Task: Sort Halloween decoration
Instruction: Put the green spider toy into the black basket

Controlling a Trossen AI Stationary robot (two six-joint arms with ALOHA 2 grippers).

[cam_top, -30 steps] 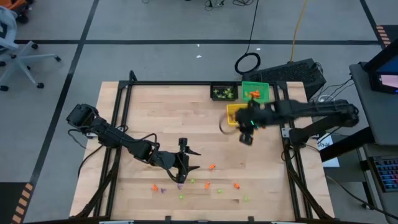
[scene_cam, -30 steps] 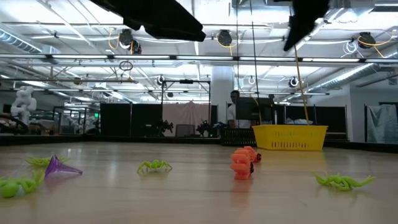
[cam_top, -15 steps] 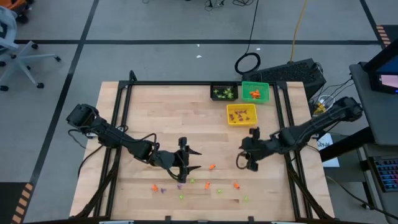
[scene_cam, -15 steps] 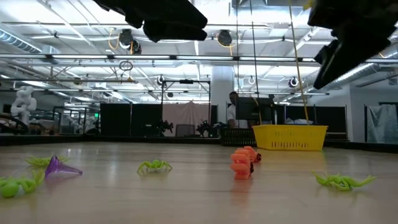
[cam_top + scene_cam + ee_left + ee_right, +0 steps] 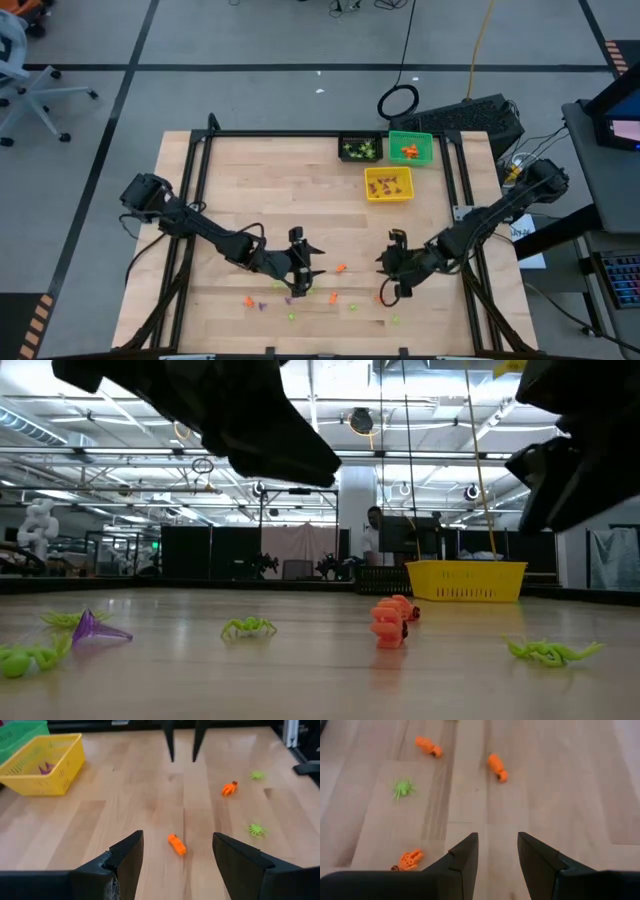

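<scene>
Now both grippers hang low over the lower middle of the table (image 5: pixel 230 180), where the small decorations lie scattered. The left gripper (image 5: pixel 303 272) is at lower centre of the high view, with its fingers apart and nothing between them; in the left wrist view an orange trinket (image 5: pixel 176 844) lies on the wood just ahead of the gap between its two fingers, not touching them. The right gripper (image 5: pixel 389 282) is a little to the right of it in the high view, its fingers also apart and empty; in the right wrist view two orange pieces (image 5: pixel 497 767) and a green spider (image 5: pixel 402 787) lie ahead of it, and one more orange piece (image 5: pixel 409 860) lies beside one finger. In the upper right of the table stand the black bin (image 5: pixel 360 148), the green bin (image 5: pixel 411 147) and the yellow bin (image 5: pixel 388 184), each holding some trinkets.
</scene>
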